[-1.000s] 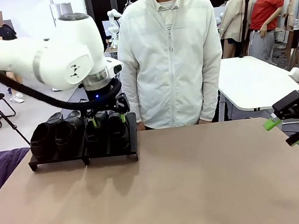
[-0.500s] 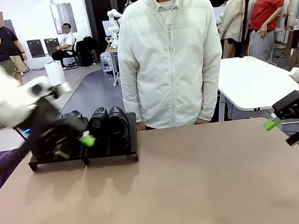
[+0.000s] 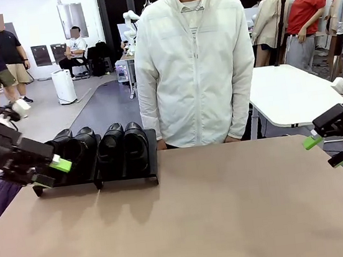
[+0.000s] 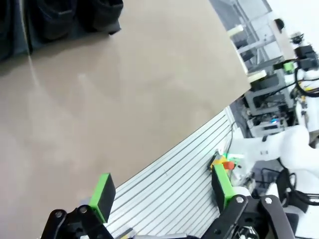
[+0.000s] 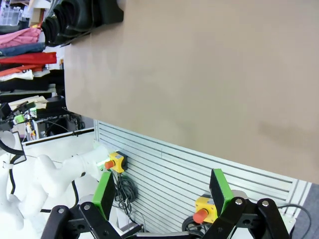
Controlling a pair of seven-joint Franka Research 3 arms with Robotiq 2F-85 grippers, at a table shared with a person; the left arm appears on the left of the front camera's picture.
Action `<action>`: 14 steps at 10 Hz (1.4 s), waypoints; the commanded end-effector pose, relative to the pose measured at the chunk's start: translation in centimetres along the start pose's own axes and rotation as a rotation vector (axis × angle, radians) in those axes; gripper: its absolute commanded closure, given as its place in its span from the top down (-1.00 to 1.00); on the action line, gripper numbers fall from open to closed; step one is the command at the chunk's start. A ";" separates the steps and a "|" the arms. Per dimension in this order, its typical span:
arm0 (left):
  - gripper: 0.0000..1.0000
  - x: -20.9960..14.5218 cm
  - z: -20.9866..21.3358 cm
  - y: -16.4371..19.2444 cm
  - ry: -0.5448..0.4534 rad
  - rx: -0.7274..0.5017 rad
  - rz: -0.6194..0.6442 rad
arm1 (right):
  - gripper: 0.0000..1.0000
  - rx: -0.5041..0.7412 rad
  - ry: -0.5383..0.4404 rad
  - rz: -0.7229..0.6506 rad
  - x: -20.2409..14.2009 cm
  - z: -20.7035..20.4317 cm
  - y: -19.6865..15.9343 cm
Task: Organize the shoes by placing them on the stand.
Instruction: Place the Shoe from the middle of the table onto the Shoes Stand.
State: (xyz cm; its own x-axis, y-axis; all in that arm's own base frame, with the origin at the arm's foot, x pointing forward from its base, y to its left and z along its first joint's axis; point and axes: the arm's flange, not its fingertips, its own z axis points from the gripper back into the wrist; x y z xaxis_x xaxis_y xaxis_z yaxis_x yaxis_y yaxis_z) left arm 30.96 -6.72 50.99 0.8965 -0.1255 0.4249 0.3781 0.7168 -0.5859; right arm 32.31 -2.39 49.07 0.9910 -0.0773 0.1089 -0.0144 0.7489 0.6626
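Black shoes [image 3: 99,148] on stand [image 3: 127,174], right of left claw [image 3: 50,171]

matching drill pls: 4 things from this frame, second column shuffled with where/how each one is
Things:
1. shoes
2. stand
3. left gripper
4. right gripper

Places/states:
A. open, empty, off the table's right edge
B. far left of the table, to the left of the person
C. four in a row on the stand
D. open, empty, at the table's left edge beside the stand

Pairs: 1-C, 2-B, 3-D, 4-A
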 end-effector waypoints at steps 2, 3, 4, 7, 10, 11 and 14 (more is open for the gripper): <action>1.00 0.7 -1.1 -0.8 0.003 0.019 0.002 | 1.00 0.009 0.003 0.011 0.1 0.2 0.1; 1.00 0.7 -1.1 -0.8 0.003 0.019 0.002 | 1.00 0.009 0.003 0.011 0.1 0.2 0.1; 1.00 0.7 -1.1 -0.8 0.003 0.019 0.002 | 1.00 0.009 0.003 0.011 0.1 0.2 0.1; 1.00 0.7 -1.1 -0.8 0.003 0.019 0.002 | 1.00 0.009 0.003 0.011 0.1 0.2 0.1; 1.00 0.7 -1.1 -0.8 0.003 0.019 0.002 | 1.00 0.009 0.003 0.011 0.1 0.2 0.1; 1.00 0.7 -1.1 -0.8 0.003 0.019 0.002 | 1.00 0.009 0.003 0.011 0.1 0.2 0.1; 1.00 0.7 -1.1 -0.8 0.003 0.019 0.002 | 1.00 0.009 0.003 0.011 0.1 0.2 0.1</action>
